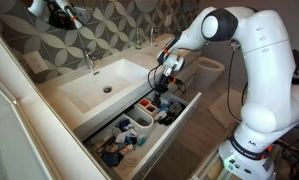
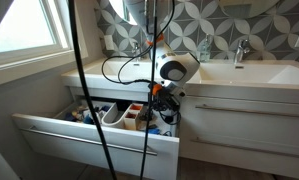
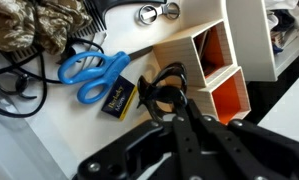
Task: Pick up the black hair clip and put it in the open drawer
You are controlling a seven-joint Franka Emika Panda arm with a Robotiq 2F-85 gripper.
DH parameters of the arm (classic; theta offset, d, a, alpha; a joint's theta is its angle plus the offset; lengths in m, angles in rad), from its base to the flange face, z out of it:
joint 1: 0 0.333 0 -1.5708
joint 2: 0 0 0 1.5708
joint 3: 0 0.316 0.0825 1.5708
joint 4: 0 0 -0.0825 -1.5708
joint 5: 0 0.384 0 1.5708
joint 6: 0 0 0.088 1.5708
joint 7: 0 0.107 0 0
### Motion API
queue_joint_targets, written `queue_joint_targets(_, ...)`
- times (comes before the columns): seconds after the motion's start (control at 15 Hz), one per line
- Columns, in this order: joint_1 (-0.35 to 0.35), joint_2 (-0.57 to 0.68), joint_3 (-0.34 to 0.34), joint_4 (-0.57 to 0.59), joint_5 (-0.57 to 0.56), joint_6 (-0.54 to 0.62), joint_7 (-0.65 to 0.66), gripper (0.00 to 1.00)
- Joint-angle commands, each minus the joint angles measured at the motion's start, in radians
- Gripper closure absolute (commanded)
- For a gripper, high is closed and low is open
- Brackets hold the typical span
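The black hair clip is a small looped black clip held at the tips of my gripper, whose fingers are shut on it. It hangs just above the white floor of the open drawer, beside a white divider bin. In both exterior views my gripper reaches down into the open drawer under the vanity top. The clip is too small to make out in the exterior views.
In the drawer lie blue scissors, a small dark box with yellow print, dark cables and a bin with an orange inside. A white sink with a chrome faucet sits above. A black cable hangs in front.
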Motion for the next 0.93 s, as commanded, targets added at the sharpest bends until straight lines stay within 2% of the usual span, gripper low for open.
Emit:
queue_joint_targets(0.0, 0.003, 0.042, 0.008, 0.050, -0.011, 0.018, 0.034, 0.73)
queue_joint_targets(0.2, 0.004, 0.035, 0.006, 0.040, -0.022, 0.028, 0.037, 0.56)
queue_joint_targets(0.47, 0.003, -0.017, 0.002, -0.009, -0.053, 0.011, 0.022, 0.27)
queue_joint_targets(0.73, 0.015, -0.165, -0.016, -0.135, -0.176, -0.004, 0.017, 0.00)
queue_joint_targets(0.87, 0.029, -0.262, -0.029, -0.212, -0.256, -0.001, 0.041, 0.00)
